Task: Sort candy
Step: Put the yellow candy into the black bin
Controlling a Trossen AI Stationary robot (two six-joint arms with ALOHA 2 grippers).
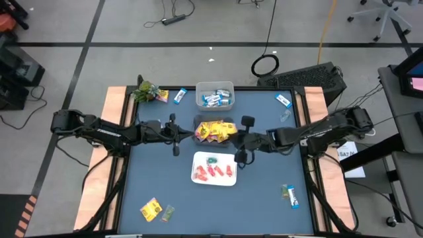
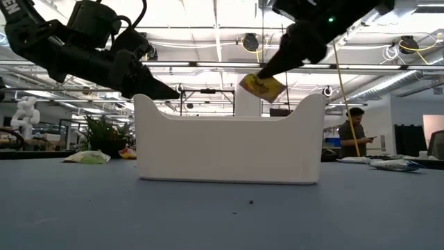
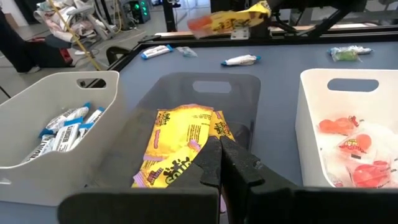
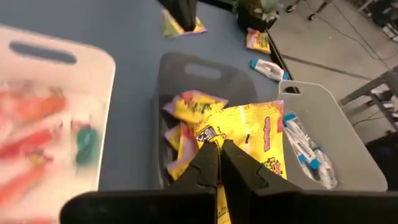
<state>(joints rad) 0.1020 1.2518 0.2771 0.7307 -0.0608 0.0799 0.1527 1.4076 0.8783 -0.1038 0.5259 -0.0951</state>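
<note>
Midway through a candy sort, the right gripper (image 4: 217, 163) hangs over the grey bin (image 1: 197, 124) with its fingers pinched shut on a yellow packet (image 4: 249, 140), apparently carrying it there because the bin below already holds a heap of matching yellow packets (image 3: 180, 146). The held packet hangs from one edge beneath the fingertips, tilted, its long axis running away from the gripper toward the heap; in the low view it shows as a slanted yellow square (image 2: 262, 86) clear of the bin rims. Opposite, the left gripper (image 3: 221, 163) hovers at the same bin's other side, its fingers closed on nothing visible. To one side of the pair sits a white bin of blue-and-white bars (image 1: 215, 99), to the other a white bin of red pieces (image 1: 213, 173) with one green piece (image 1: 211, 160), so each kind has its own container. Loose sweets remain well away on the blue table (image 1: 264, 198): another yellow packet (image 1: 151, 209) toward the near corner and blue-and-white bars (image 1: 283, 100) nearer the edges. Judging by these strays, sorting is far from finished.
</note>
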